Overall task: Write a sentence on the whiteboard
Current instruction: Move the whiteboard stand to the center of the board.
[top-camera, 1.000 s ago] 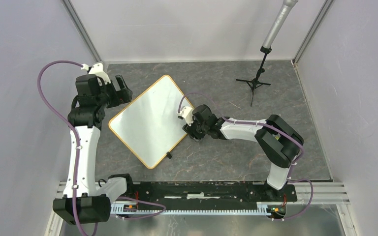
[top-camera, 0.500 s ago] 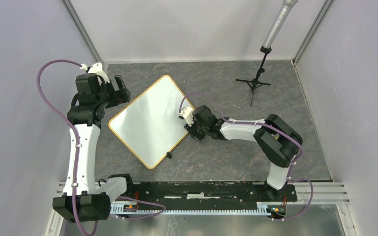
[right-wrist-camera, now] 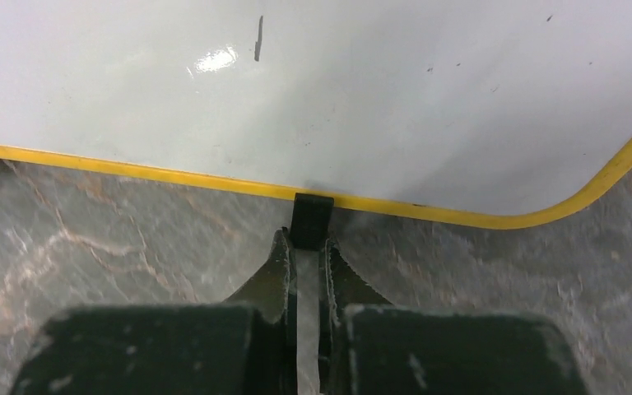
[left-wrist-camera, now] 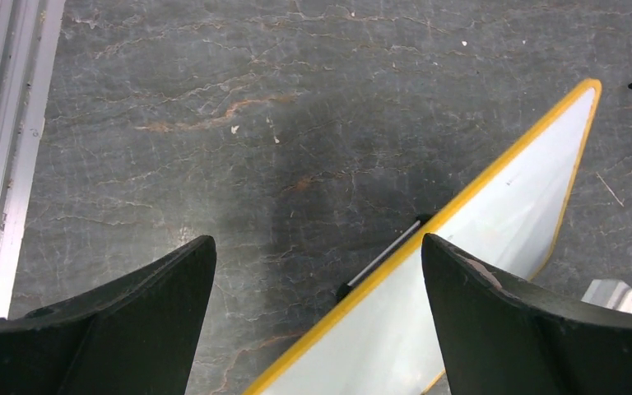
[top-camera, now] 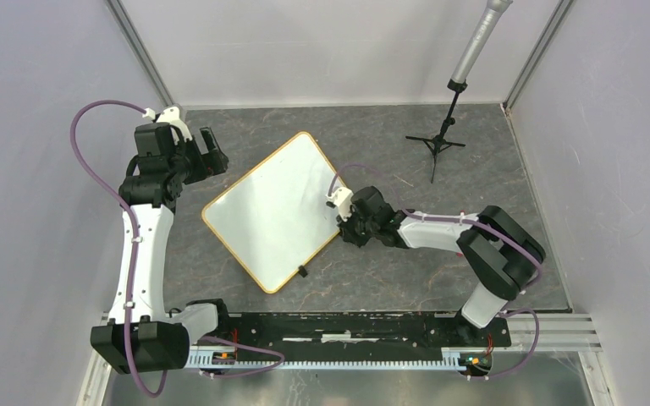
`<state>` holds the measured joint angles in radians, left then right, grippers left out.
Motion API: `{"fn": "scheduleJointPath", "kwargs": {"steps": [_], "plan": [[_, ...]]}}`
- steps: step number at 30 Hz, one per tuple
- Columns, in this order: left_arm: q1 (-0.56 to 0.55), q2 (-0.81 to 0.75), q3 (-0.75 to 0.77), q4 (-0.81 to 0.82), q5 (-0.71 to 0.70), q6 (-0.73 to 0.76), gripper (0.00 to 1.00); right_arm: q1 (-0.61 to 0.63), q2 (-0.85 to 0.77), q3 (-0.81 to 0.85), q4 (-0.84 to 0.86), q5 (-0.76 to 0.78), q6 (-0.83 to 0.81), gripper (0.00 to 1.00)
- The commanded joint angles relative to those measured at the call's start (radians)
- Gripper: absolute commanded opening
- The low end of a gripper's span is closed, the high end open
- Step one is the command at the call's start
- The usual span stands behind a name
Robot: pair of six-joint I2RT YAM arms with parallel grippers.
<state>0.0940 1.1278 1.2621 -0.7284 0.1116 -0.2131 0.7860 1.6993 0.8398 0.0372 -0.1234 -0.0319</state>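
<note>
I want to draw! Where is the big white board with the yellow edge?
The white, yellow-rimmed whiteboard lies in the middle of the top view, turned like a diamond, the right gripper pinching its right edge.

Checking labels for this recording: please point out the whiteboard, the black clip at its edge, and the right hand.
whiteboard [top-camera: 275, 207]: top view, middle of its white face.
black clip [right-wrist-camera: 310, 214]: right wrist view, clip body at the yellow rim.
right hand [right-wrist-camera: 305, 245]: right wrist view, between its fingertips.

A small black tripod [top-camera: 437, 144] holding a grey pole [top-camera: 476, 42] stands at the far right of the grey veined surface [top-camera: 389, 279].
</note>
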Motion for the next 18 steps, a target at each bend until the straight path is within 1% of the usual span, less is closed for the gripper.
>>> {"fn": "scheduleJointPath", "kwargs": {"steps": [1,8,12,15,16,18], "plan": [[-0.001,0.001,0.023,0.019,0.031,-0.058,1.0,-0.029,-0.101,-0.11,-0.079,0.011,0.004,0.0],[-0.001,0.0,0.016,0.025,0.034,-0.065,1.0,-0.051,-0.23,-0.232,-0.174,0.072,-0.011,0.0],[-0.002,0.001,0.019,0.024,0.039,-0.072,1.0,-0.072,-0.284,-0.268,-0.241,0.117,0.012,0.0],[0.0,0.003,0.023,0.024,0.039,-0.077,1.0,-0.086,-0.321,-0.299,-0.27,0.179,0.029,0.0],[0.0,0.004,0.025,0.025,0.041,-0.076,1.0,-0.094,-0.334,-0.309,-0.281,0.188,0.066,0.0],[0.0,0.008,0.028,0.025,0.042,-0.081,1.0,-0.104,-0.359,-0.318,-0.302,0.155,0.091,0.0]]}}
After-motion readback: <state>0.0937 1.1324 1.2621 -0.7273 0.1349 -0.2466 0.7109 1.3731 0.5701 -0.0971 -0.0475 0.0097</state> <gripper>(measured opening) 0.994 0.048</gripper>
